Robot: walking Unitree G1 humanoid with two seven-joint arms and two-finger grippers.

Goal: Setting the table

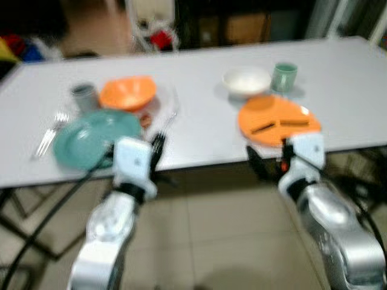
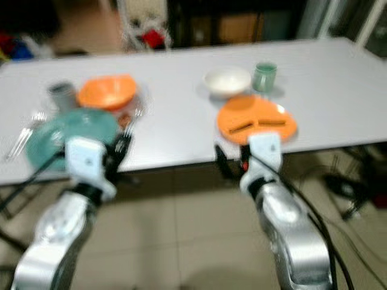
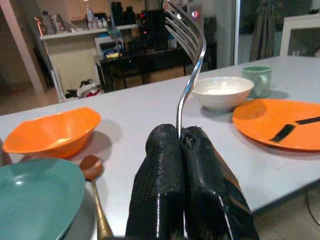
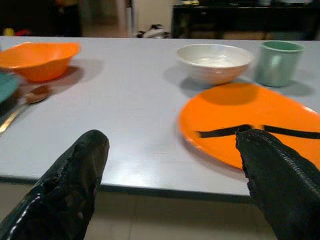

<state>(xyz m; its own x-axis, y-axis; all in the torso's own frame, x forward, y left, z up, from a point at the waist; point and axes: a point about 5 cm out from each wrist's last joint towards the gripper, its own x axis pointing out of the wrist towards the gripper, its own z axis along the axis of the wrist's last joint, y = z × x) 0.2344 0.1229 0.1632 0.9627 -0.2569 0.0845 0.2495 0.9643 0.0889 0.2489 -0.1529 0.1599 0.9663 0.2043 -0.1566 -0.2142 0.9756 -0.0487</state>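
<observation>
My left gripper (image 3: pixel 180 135) is shut on the handle of a silver fork (image 3: pixel 187 75), whose tines point up, at the table's near edge beside the teal plate (image 1: pixel 94 138). An orange bowl (image 1: pixel 128 92) and a grey cup (image 1: pixel 84 95) stand behind that plate, and a brown spoon (image 3: pixel 95 185) lies next to it. My right gripper (image 4: pixel 172 140) is open and holds nothing, just off the near edge in front of the orange plate (image 1: pixel 278 121), which bears two dark strips. A white bowl (image 1: pixel 246 81) and a green mug (image 1: pixel 283 77) stand behind the orange plate.
Two more forks (image 1: pixel 51 133) lie left of the teal plate. The white table (image 1: pixel 199 78) stretches across the view, with tiled floor (image 1: pixel 211 241) below its near edge. Dark furniture and clutter stand beyond the far edge. Cables lie on the floor at the right.
</observation>
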